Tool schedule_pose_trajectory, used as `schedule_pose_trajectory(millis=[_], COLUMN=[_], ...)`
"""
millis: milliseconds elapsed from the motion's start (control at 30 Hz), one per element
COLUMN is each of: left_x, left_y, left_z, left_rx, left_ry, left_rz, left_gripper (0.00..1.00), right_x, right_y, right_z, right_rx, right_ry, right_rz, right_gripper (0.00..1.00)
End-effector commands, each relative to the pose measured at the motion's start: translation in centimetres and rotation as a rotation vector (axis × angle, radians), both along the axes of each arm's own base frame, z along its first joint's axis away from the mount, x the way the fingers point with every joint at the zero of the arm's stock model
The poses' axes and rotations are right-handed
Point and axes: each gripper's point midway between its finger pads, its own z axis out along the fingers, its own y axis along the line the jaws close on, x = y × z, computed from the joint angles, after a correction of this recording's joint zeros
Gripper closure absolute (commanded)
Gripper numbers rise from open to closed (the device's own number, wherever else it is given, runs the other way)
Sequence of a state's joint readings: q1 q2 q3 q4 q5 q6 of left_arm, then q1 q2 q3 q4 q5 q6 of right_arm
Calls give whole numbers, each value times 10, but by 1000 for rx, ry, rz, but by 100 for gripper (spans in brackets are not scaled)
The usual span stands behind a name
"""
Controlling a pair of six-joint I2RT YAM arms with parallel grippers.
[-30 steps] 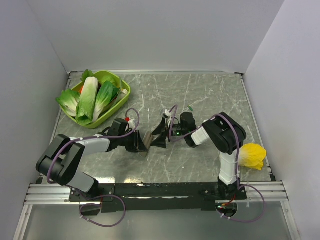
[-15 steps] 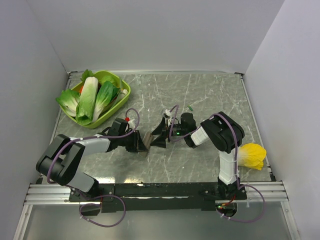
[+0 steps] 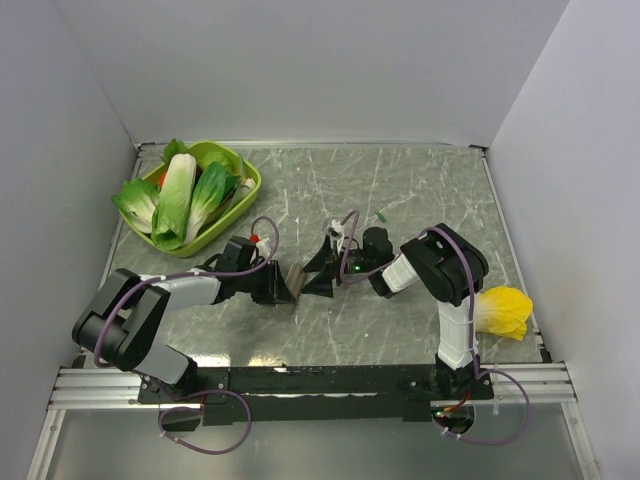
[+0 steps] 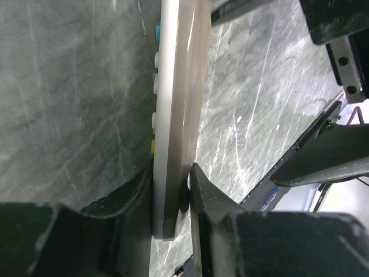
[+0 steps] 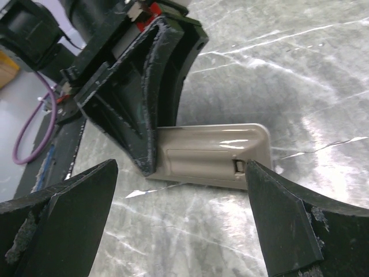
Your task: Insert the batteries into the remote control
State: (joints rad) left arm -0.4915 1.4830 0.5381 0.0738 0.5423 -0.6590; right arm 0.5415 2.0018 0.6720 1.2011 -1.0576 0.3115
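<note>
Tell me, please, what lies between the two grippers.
The remote: the left gripper clamps it on edge, its grey back facing the open right gripper. The right wrist view shows it best.

The left gripper (image 3: 283,288) is gripping the remote (image 3: 296,280) on its edge at the middle of the table (image 3: 420,180). The right gripper (image 3: 318,276) is facing it, jaws spread wide. A battery (image 3: 382,215) is lying beyond them, and greens (image 3: 180,195) are filling a bowl (image 3: 252,182) far left.
</note>
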Motion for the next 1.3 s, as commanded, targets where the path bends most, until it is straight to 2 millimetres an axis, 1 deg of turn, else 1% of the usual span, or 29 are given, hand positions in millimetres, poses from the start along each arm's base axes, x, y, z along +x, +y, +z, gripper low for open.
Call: schedule_pose_trajectory(millis=[0,100,233,333,467,567,667,967,1200,1267], left_x=[-10,-10,-11,-11,-12,-11,-11,-11,-11,-11], left_y=[9,10,9,9,10,9,9,8,9,9], left_z=[-12,-13,-12,-12,-12,-12,-12,-12,-11,-11], left_rx=[55,60,54,52,54,53,52,50,49,49], left_ry=[50,53,53,50,53,51,51,51,51,49], left_rz=[18,22,21,19,18,16,14,10,12,12], left_gripper=[99,98,98,99,98,98,98,99,99,98], right_x=[-13,-17,-17,-8,0,5,8,11,9,9], right_y=[-3,-5,-6,-5,1,4,5,4,2,1], right_z=[1,0,-1,2,15,21,22,10,-5,-7], right_rx=[24,16,9,20,58,82,84,47,3,-2], right_ry=[-4,-3,-7,-22,-42,-47,-40,-22,4,4], right_rz=[39,42,33,-1,-13,-18,-23,-31,-43,-46], right_gripper=[2,2,2,2,1,1,1,1,1,1])
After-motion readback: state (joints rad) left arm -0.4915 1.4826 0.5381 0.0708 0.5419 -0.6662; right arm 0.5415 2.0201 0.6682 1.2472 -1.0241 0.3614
